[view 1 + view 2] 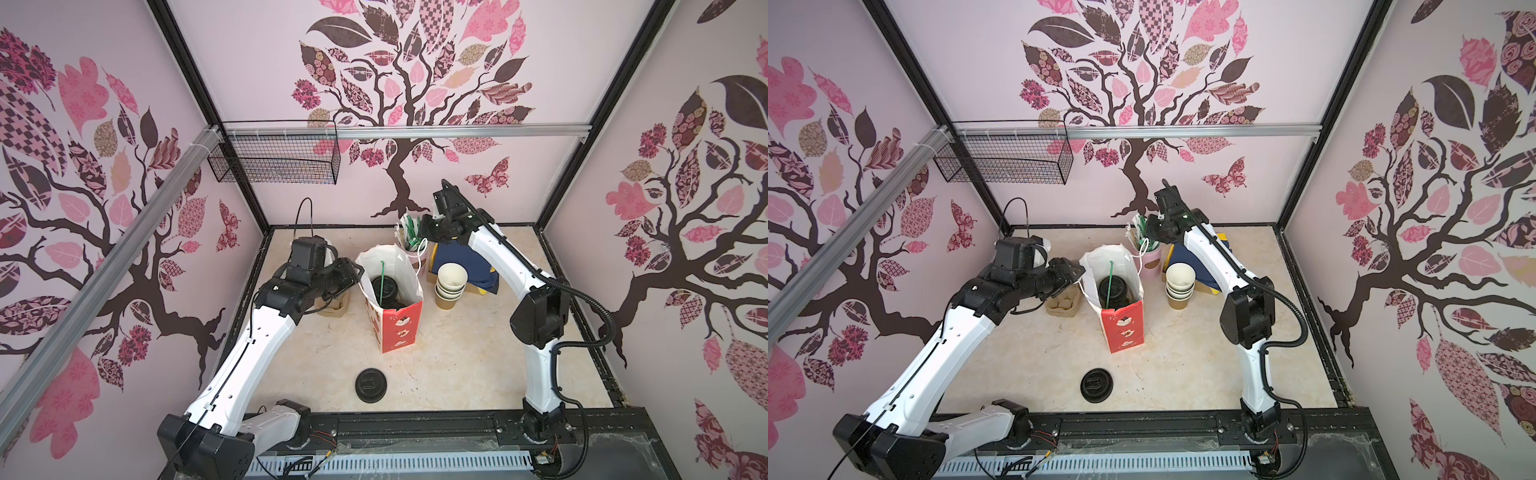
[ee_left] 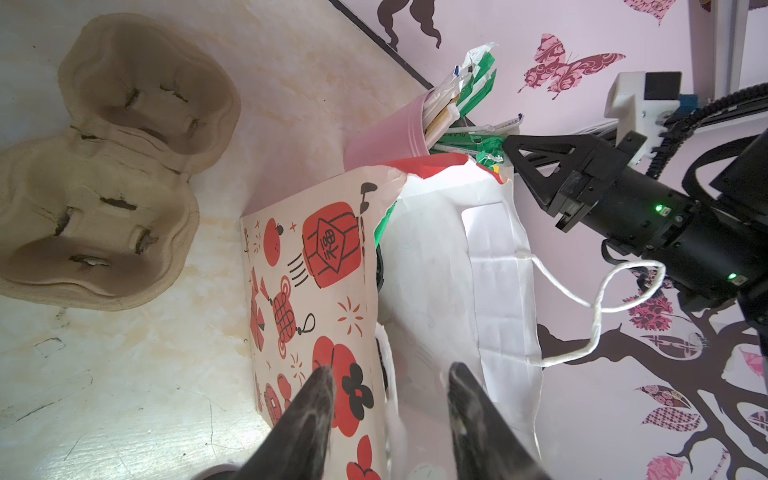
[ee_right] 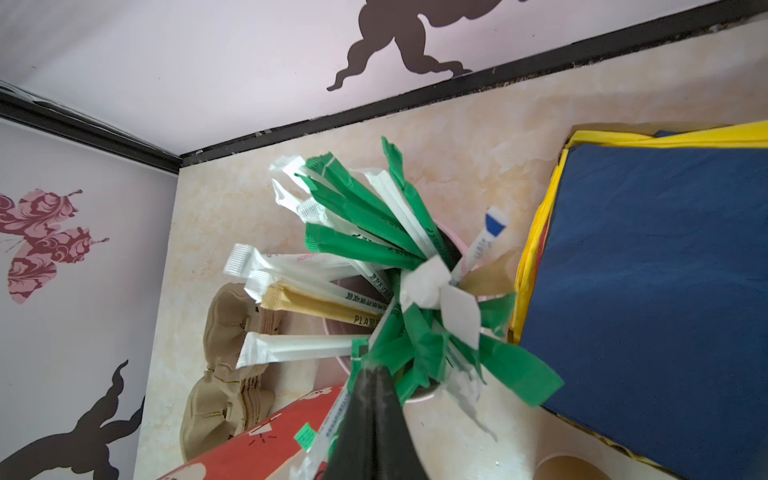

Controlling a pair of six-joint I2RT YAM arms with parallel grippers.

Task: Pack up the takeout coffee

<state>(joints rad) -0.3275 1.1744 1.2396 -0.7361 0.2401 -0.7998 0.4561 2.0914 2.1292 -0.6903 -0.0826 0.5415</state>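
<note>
tree-patterned pink walls [image 1: 249, 62] closed in a beige marbled table [image 1: 457, 365]. around the bag [image 1: 399, 328] we saw a carrier [image 2: 104, 166], stacked cups [image 1: 451, 282], napkins [image 3: 644, 270] and a loose lid [image 1: 371, 384]. the left gripper [image 2: 390, 374] stood parted astride the bag's rim, with the lidded coffee [image 1: 388, 286] inside the bag, just past it. the right gripper [image 3: 365, 365] was clenched among the straws [image 3: 353, 232] behind the bag, well apart from the coffee; whether it pinched one we could not tell.

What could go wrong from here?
The right gripper is shut on one wrapped straw in the crowded pink cup; pulling might drag neighbours out or tip the cup. The left gripper, open, straddles the rim of the paper bag; a nudge could topple the bag.
</note>
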